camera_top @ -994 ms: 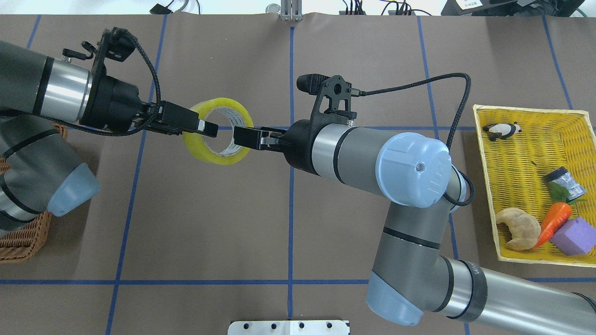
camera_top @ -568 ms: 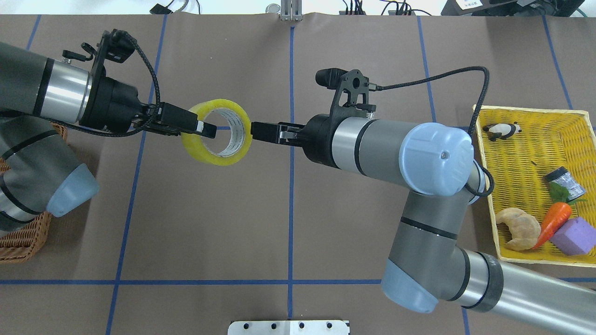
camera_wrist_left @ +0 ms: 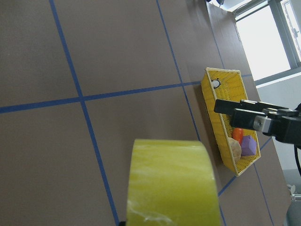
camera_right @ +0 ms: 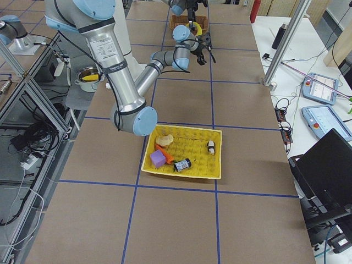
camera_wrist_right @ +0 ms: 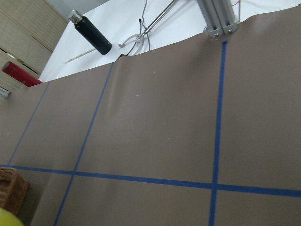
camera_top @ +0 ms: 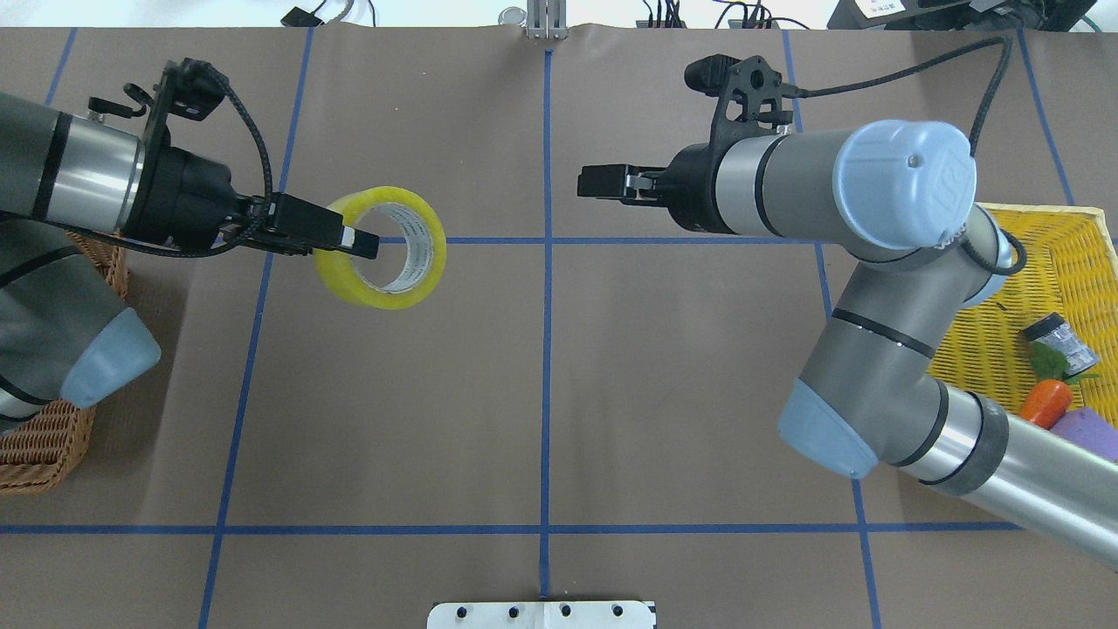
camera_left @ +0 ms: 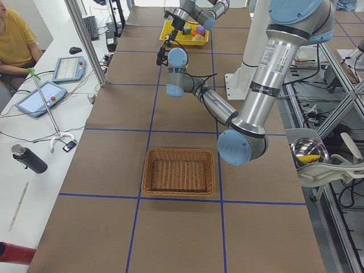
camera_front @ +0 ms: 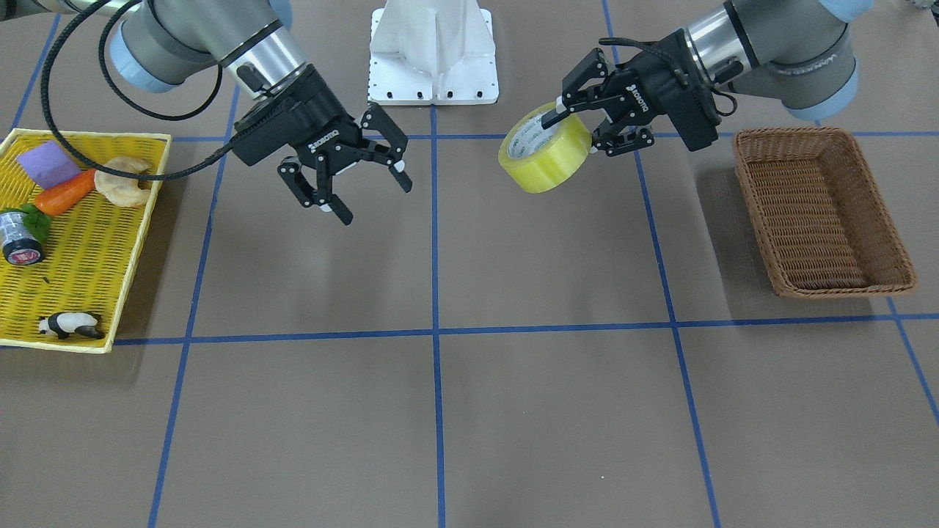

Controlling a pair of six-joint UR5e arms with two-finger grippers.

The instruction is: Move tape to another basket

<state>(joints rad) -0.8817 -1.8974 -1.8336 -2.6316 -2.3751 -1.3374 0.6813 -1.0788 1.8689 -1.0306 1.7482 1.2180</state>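
The left arm reaches out high up, with its hand slanting down, over the brown surface (camera_front: 550, 411). Its left hand (camera_front: 572, 132) points toward the middle of the surface. The hand squeezes the wall of the tape (camera_front: 550, 165), with one finger poked into the hole and the other finger on the yellow outside. The tape hangs off the tip of the hand, up in the air, with its hole tipped to the side. It does not touch the surface.

The basket (camera_front: 843, 288) sits on the surface behind the left hand, back along the arm and lower down. It is apart from the hand and from the tape.

The right arm bends at its elbow and stretches out toward the left hand. The right hand (camera_front: 374, 202) has its fingers spread wide and grips nothing. It is up in the air and well apart from the tape. A yellow tray (camera_front: 88, 257) lies behind the right hand, with a carrot (camera_front: 62, 193) and a toy panda (camera_front: 70, 325) in it.
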